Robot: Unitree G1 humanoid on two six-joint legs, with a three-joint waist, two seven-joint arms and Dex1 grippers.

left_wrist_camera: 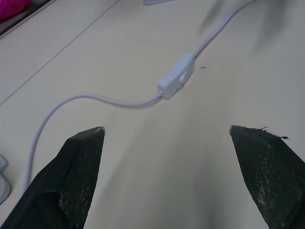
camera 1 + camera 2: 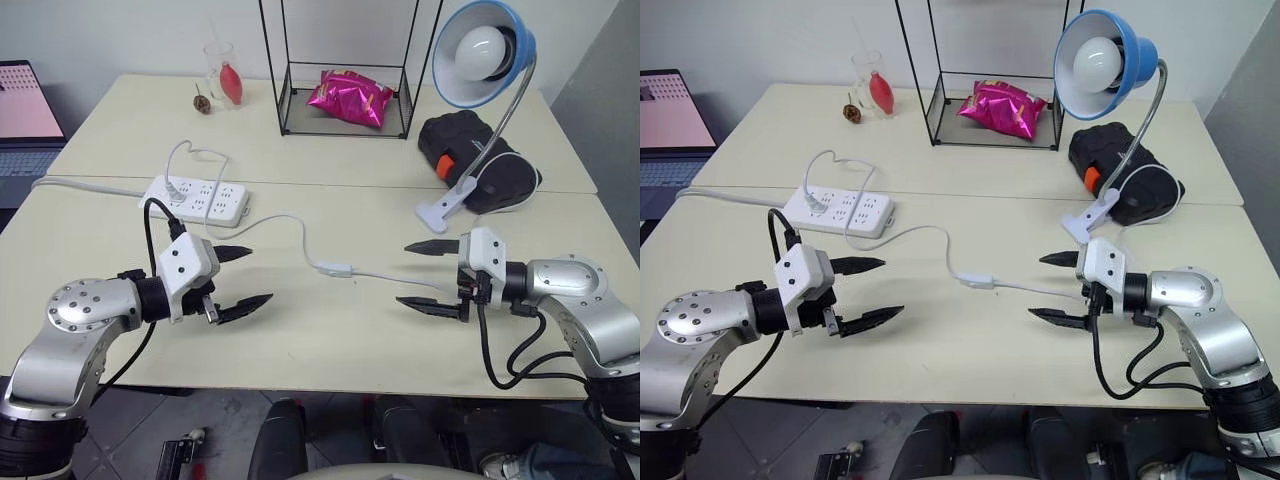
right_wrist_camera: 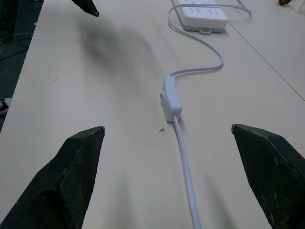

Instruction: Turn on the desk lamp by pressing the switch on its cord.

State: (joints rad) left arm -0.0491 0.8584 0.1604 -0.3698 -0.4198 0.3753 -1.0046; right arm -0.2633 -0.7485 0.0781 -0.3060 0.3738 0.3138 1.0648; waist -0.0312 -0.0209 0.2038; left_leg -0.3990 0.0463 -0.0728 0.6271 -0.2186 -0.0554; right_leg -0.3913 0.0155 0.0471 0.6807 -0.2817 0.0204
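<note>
The blue desk lamp (image 2: 484,52) stands at the back right on a bent silver gooseneck, with its white clip base (image 2: 444,207) on the table and its bulb unlit. Its thin white cord (image 2: 282,222) runs across the table to the small white switch (image 2: 335,269), which lies flat midway between my two grippers. My left gripper (image 2: 242,277) hovers open to the left of the switch, pointing at it. On the other side my right gripper (image 2: 428,275) is open too and faces the switch. Neither touches the switch or cord.
A white power strip (image 2: 195,198) lies at the back left with the cord plugged in. Behind stand a black wire frame (image 2: 345,65) over a pink snack bag (image 2: 350,97), a black pouch (image 2: 478,155) and a glass (image 2: 220,70). A laptop (image 2: 25,120) sits far left.
</note>
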